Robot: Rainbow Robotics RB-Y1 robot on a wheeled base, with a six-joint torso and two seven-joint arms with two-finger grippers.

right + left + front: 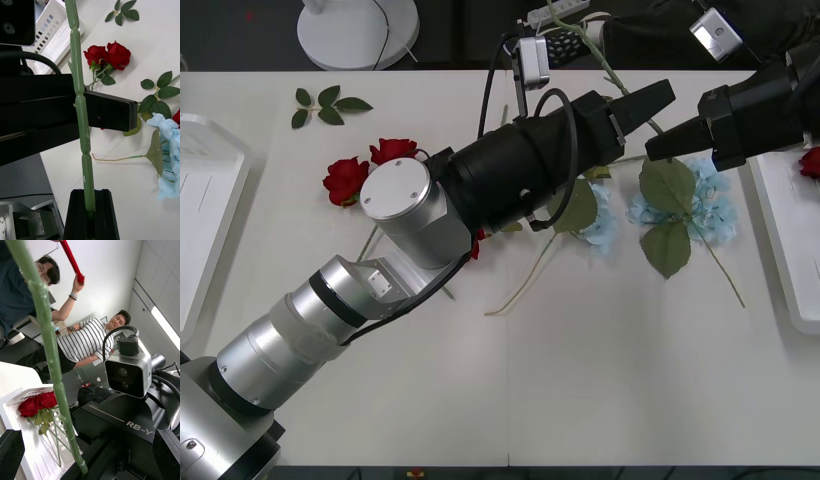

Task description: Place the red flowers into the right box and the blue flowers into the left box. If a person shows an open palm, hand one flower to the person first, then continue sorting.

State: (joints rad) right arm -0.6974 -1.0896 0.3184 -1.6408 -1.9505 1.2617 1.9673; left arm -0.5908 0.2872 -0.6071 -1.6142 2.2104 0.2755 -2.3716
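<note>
Flower stem (80, 112), its bloom out of sight, is pinched in the pressed-together right hand (89, 212). The left hand (645, 105) is spread about it just beyond. Blue flowers (710, 210) lie beneath both on the counter (580, 380). This looks like a hand-to-hand pass; next the right hand should clear away, and the left carry the flower to its matching box.

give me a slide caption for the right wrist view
Right gripper shut on a green stem, left gripper's black finger beside it, over red flowers.
</note>
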